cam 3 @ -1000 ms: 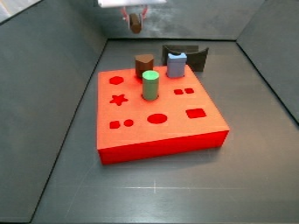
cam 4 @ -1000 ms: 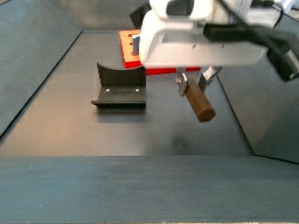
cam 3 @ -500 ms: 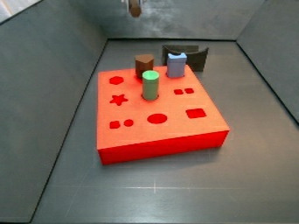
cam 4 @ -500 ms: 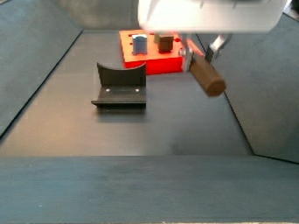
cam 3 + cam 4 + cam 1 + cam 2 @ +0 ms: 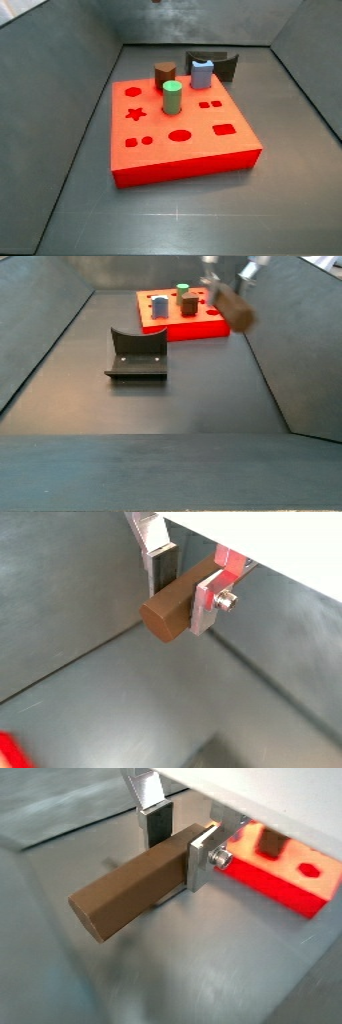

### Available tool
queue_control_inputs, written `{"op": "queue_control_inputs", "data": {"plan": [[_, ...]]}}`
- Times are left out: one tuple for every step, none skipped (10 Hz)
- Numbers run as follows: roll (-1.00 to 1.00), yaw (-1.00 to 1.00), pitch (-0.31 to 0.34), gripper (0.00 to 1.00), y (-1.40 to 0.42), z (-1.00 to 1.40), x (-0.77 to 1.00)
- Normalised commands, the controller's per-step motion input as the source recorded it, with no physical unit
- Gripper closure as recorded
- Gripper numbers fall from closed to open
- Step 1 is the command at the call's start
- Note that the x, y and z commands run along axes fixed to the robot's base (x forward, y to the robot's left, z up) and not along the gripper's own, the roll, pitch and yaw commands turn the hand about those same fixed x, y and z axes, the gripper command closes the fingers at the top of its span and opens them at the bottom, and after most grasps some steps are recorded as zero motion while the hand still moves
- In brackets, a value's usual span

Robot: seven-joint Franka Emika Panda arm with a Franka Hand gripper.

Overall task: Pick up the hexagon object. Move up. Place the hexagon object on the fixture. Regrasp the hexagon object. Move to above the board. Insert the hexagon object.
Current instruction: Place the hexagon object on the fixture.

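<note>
The arm's two-finger gripper [image 5: 181,850] is hanging high above the grey floor, its flat silver fingers [image 5: 205,600] clamping the long dark brown hexagonal peg [image 5: 128,895], which is sticking out sideways from between the pads. In a side view the peg [image 5: 235,311] is showing blurred at the top, near the large bright red square board [image 5: 190,324]. The small dark U-shaped fixture [image 5: 136,355] is sitting on the floor, apart from the board.
</note>
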Motion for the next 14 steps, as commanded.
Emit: {"op": "queue_control_inputs", "data": {"plan": [[-0.13,-0.67,-0.039,1.0,-0.57,0.08,1.0],[-0.12,-0.39,-0.009,1.0,-0.52,0.07,1.0],[-0.1,-0.25,0.012,1.0,-0.48,0.07,1.0],[-0.08,-0.16,0.035,1.0,-0.44,0.06,1.0],[-0.06,-0.09,0.059,1.0,-0.4,0.06,1.0],[-0.03,-0.03,0.086,1.0,-0.35,0.05,1.0],[-0.01,-0.01,0.105,1.0,-0.31,0.04,1.0],[0.02,0.01,0.13,1.0,-0.26,0.04,1.0],[0.03,0.01,0.138,1.0,-0.23,0.03,1.0],[0.05,0.02,0.155,1.0,-0.18,0.02,1.0],[0.06,0.02,0.163,1.0,-0.16,0.02,1.0],[0.08,0.03,0.174,1.0,-0.12,0.02,1.0],[0.1,0.03,0.184,1.0,-0.08,0.01,1.0],[-1.0,0.11,0.148,1.0,0.15,-0.2,0.85]]}}
